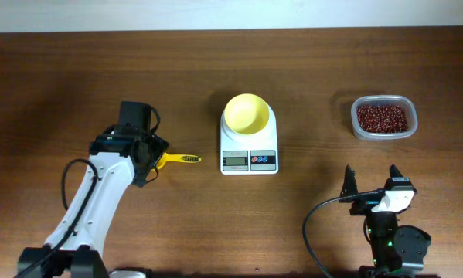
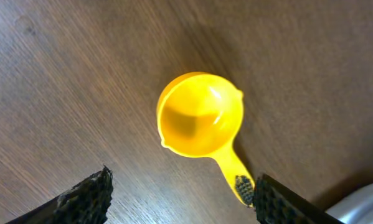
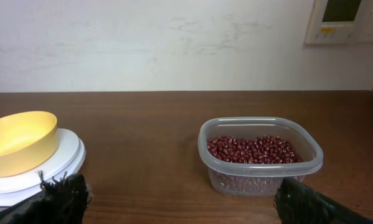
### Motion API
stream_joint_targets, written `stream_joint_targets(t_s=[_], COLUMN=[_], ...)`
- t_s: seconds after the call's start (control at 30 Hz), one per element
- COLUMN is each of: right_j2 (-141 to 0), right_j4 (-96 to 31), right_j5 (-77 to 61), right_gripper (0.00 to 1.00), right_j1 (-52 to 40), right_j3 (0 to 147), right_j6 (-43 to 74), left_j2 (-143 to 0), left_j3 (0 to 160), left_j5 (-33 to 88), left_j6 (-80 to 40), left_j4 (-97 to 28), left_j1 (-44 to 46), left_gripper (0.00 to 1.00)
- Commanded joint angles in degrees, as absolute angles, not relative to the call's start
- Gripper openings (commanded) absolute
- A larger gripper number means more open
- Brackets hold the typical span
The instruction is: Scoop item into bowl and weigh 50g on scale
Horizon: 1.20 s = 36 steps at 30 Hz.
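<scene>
— Where does everything stand?
— The bowl [image 1: 246, 113] sits on the scale [image 1: 249, 161] and looks empty. The beans [image 3: 251, 149] are all in the tub [image 3: 261, 169], in front of your right gripper [image 3: 189, 202], which is apart and holds nothing.
— And the left gripper [image 2: 183, 199]?
— Also apart, hovering over the scoop [image 2: 202, 115] on the bench [image 2: 61, 93]. Its handle seems to lie between the fingers, but close to one of them. If you close so, the scoop may spin away and you lose the grasp.

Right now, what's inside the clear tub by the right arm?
Red-brown beans, piled loosely in the tub below its rim, with no lid on it. The beans cover the tub's floor, so anything buried under them cannot be seen.
</scene>
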State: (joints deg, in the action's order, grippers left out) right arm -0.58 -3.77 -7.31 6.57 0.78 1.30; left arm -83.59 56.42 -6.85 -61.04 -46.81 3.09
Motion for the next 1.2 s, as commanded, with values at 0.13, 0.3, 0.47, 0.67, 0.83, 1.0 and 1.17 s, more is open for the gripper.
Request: stream_joint_targets(t_s=[0.13, 0.3, 0.47, 0.67, 0.83, 1.0, 1.17], right_j2=[-0.2, -0.2, -0.2, -0.2, -0.2, -0.2, -0.2], right_j4=[-3.8, -3.8, -3.8, -3.8, -3.8, -3.8, -3.8], right_j5=[-6.9, -6.8, -6.9, -6.9, -6.8, -6.9, -6.9], right_gripper=[0.99, 0.99, 0.99, 0.99, 0.99, 0.99, 0.99], right_j1=[6.8, 6.8, 6.8, 6.8, 6.8, 6.8, 6.8], right_j3=[0.3, 0.3, 0.3, 0.3, 0.3, 0.3, 0.3], right_j6=[1.5, 1.5, 1.5, 1.5, 1.5, 1.5, 1.5], left_j2=[-86.4, -92.9, -92.9, -94.1, -96.3, -97.6, -97.9], left_j3=[53.1, 53.1, 53.1, 52.9, 52.9, 52.6, 52.6], left_j5=[-8.8, -7.9, -10.4, -10.2, -7.9, -8.4, -8.4], left_j6=[-66.4, -69.5, -69.5, -69.5, -69.5, -69.5, -69.5], left_j4=[-41.8, -40.7, -39.8, -37.1, -36.9, -36.5, -36.4], left_j1=[2.9, 2.9, 2.9, 3.0, 3.0, 3.0, 3.0], left_gripper=[0.7, 0.56, 0.55, 0.52, 0.49, 0.42, 0.38])
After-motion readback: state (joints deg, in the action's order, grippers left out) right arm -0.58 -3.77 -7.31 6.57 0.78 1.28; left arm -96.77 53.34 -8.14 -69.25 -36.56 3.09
